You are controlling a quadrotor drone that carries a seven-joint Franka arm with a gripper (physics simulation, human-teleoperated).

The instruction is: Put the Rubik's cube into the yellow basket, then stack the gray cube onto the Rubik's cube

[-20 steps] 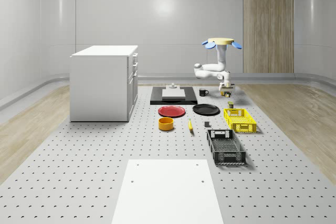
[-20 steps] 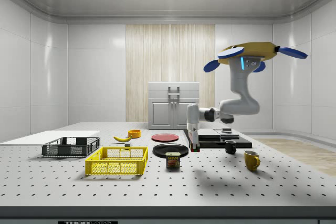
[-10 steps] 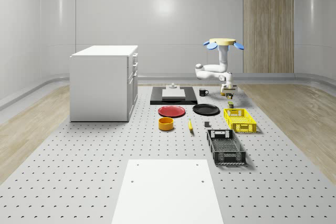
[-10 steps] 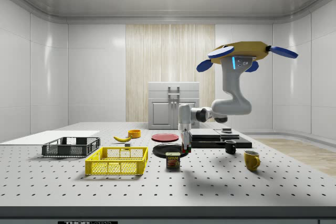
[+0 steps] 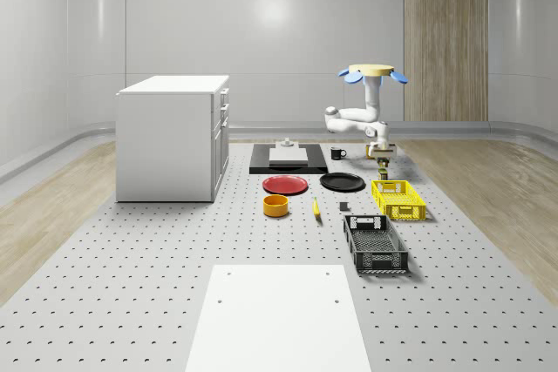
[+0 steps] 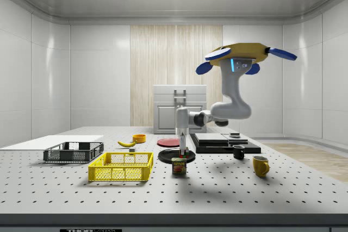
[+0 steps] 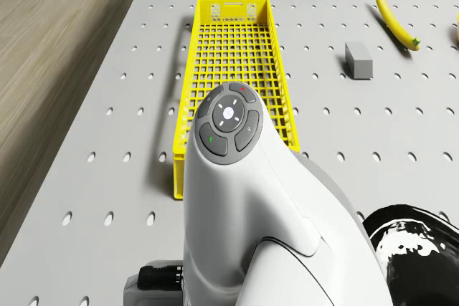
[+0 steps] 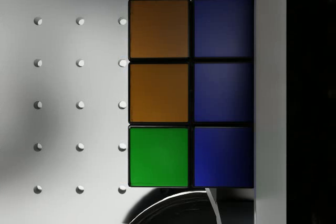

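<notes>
The drone [image 6: 244, 58] hovers above the table's far right part, its arm bent down. My gripper [image 6: 184, 151] hangs low over the table, shut on the Rubik's cube [image 6: 185, 155]. The wrist view shows the Rubik's cube [image 8: 191, 93] close up, with orange, blue and green tiles. In the whole-scene view the gripper [image 5: 382, 159] is just behind the far end of the yellow basket [image 5: 398, 199]. The yellow basket [image 7: 188, 69] lies beyond the arm's wrist in the drone view. The gray cube [image 7: 358, 60] sits on the table beside the basket, between it and the banana [image 7: 396, 19].
A Spam can [image 6: 179, 165] stands under the gripper, by the black plate [image 6: 176, 156]. A black basket [image 5: 375, 244] lies nearer than the yellow one. A red plate [image 5: 286, 185], orange bowl [image 5: 275, 206], black mug [image 5: 337, 153], yellow mug [image 6: 260, 165] and white cabinet [image 5: 173, 137] are around.
The drone and arm have moved to the side view's left, toward the yellow basket, carrying the Rubik's cube in the gripper. Nothing else on the table has moved.
</notes>
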